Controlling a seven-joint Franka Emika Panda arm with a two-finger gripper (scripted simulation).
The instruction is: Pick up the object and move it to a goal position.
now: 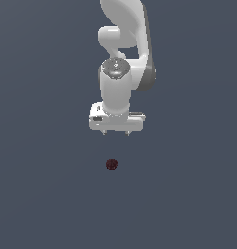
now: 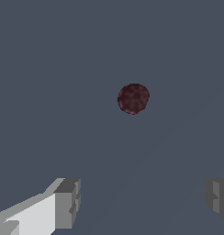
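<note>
**Arm Poised Over Lone Maroon Ball**

A flat, featureless slate-grey surface (image 1: 38, 194) is filling the whole scene, with no walls, markers or visible goal breaking it up. On it, a tiny dark red ball (image 1: 111, 164) with a mottled skin is sitting alone, nearer the camera than the robot in the exterior view and just off to that view's left of the wrist's centre line.

The white Panda arm (image 1: 125, 44) is hanging above and behind it, its gripper (image 1: 116, 132) pointing straight down and well apart from the ball. In the wrist view the ball (image 2: 133, 98) is showing clear of both fingers (image 2: 67, 203), which are standing wide apart at the picture's edges, a gap a few times the ball's width between them. They are holding nothing and touching nothing.

By the look of it, the task is sitting at the approach stage: the pick has not begun. The next move is likely calling for the hand to travel over the ball until it lies between the fingertips, then descend close to the surface before closing. So small and round a target may roll away if one finger arrives first.
</note>
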